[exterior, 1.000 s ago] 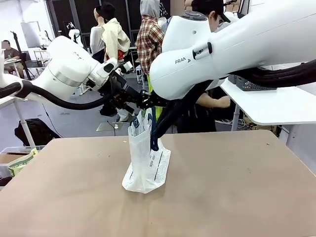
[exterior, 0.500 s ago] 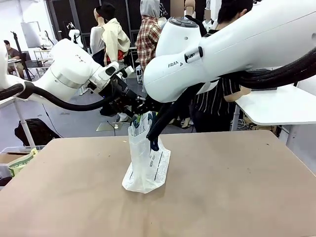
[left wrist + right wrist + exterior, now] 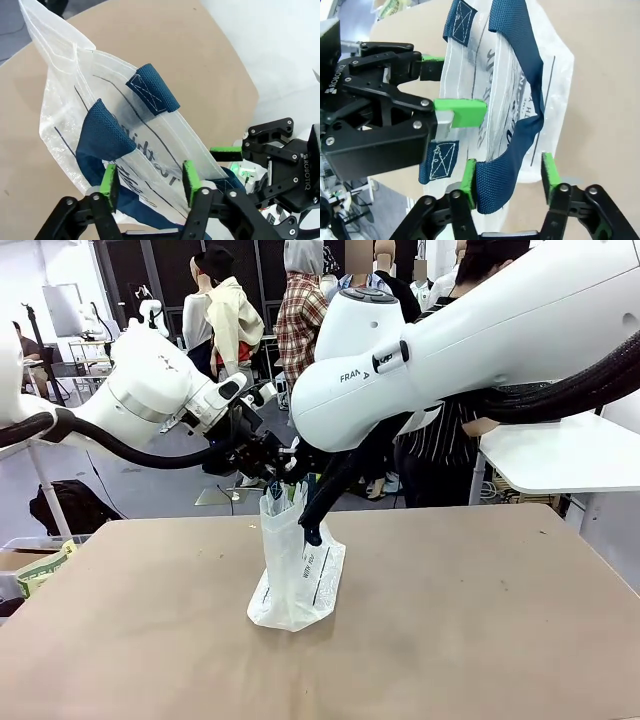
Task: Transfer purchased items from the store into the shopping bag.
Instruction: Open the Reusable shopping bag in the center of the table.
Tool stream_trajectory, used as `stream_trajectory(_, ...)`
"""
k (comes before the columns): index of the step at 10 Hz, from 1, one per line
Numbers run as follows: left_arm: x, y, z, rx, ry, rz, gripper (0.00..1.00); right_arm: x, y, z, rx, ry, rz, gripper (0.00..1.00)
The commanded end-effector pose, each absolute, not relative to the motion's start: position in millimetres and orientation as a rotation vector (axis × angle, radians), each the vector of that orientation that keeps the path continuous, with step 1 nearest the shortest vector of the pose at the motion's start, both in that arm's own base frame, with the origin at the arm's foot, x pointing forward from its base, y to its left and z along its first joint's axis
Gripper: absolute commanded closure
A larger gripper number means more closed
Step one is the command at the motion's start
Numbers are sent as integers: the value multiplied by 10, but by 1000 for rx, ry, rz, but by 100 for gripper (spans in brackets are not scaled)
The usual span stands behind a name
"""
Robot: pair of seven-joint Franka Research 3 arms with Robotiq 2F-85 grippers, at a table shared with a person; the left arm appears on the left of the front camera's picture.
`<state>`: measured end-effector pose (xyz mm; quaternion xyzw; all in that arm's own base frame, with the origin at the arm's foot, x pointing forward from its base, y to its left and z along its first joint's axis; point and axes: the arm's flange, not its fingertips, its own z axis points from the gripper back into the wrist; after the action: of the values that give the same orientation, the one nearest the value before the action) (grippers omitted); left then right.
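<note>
While both jaws narrow, your left gripper (image 3: 149, 176) straddles the shopping bag (image 3: 298, 585) at its rim, your right gripper (image 3: 507, 175) its navy handle (image 3: 527, 85) (neither pinched yet); loading can't start.

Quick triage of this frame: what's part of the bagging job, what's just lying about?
In the job: shopping bag, its navy handle, left gripper, right gripper, both at the bag's mouth.
Lying about: black bag on the floor, white side table.
</note>
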<state>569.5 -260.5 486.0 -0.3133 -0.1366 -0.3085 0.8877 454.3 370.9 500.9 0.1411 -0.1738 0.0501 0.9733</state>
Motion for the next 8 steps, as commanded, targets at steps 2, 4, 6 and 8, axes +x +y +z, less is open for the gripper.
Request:
stream_trajectory(2, 5758, -2588, 4938, -628, -261, -628, 100, 4605, 3752, 5047, 235, -346, 101, 100)
stream_trajectory(4, 5728, -2567, 4958, -633, -265, -627, 100, 4575, 3770, 5056, 228, -344, 107, 100)
stream_trajectory(6, 5716, -2508, 4983, -608, -267, -612, 100, 4594, 3760, 5056, 221, -339, 87, 100)
stream_trajectory(8, 5680, -2279, 5034, -540, -268, -568, 100, 4599, 3792, 5087, 220, -340, 91, 100)
